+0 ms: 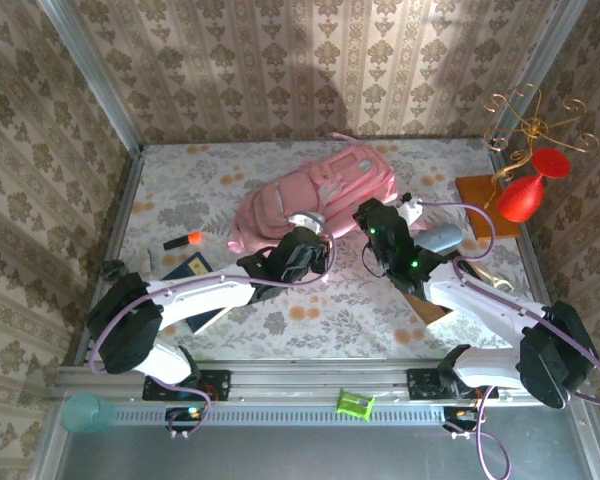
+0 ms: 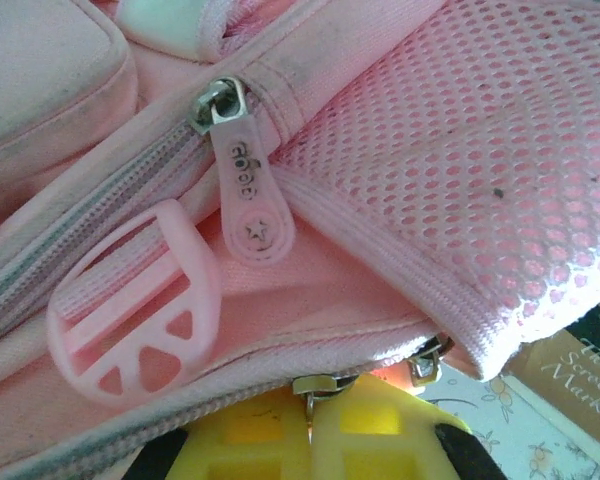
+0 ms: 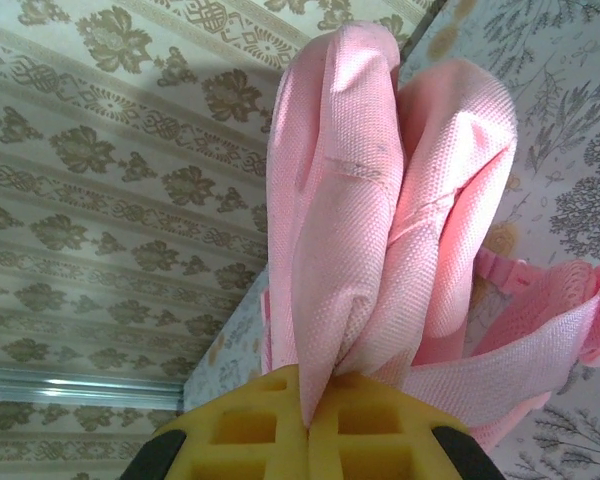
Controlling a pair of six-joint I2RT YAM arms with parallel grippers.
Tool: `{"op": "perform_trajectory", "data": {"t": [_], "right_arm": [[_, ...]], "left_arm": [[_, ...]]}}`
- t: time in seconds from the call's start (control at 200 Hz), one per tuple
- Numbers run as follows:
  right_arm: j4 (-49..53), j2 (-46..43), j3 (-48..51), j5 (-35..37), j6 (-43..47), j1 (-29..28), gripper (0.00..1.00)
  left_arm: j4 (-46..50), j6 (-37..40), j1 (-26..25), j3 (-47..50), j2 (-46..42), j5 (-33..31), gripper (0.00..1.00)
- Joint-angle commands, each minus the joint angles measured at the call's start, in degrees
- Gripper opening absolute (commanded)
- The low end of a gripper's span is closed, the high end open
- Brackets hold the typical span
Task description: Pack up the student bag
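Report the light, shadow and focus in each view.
Top external: a bright patch beside a dark shadow on the back wall. Left wrist: the zip pull of the student bag is sharp, the left claw soft. Right wrist: the strap weave is crisp and glows at its fold, the right claw slightly blurred.

Around me I see walls (image 1: 280,60) with beige wallpaper in floral stripes, at the left, top and right of the frame. A brighter patch of light lies on the back wall, upper centre. The table (image 1: 310,320) has a pale flowered cloth. Grey metal posts (image 1: 85,70) stand in the upper corners, and a metal rail (image 1: 310,385) runs along the bottom.
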State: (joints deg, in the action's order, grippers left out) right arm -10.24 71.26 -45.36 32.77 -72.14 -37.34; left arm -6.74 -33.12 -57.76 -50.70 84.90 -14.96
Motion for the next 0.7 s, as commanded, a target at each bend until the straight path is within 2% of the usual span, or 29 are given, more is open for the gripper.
{"op": "perform_trajectory", "data": {"t": [0.0, 0.14, 0.405, 0.56, 0.695], "right_arm": [[-2.7, -1.7, -0.9, 0.8, 1.0, 0.9, 0.00], [-2.3, -2.2, 1.2, -2.6, 1.5, 3.8, 0.00], [-3.3, -2.5, 2.1, -2.9, 5.3, 4.5, 0.00], [-3.2, -1.4, 1.2, -3.7, 6.3, 4.9, 0.00], [-2.9, -0.2, 0.9, -4.6, 9.4, 6.6, 0.00]], "left_arm": [[-2.5, 4.6, 1.7, 3.0, -3.0, 3.3, 0.00], [-3.4, 7.4, 4.4, 6.8, -5.7, 6.4, 0.00], [-2.3, 12.3, 8.5, 9.4, -8.1, 10.8, 0.00], [-0.5, 13.0, 9.1, 9.8, -9.1, 12.5, 0.00], [2.4, 13.1, 12.2, 12.3, -12.3, 14.7, 0.00]]}}
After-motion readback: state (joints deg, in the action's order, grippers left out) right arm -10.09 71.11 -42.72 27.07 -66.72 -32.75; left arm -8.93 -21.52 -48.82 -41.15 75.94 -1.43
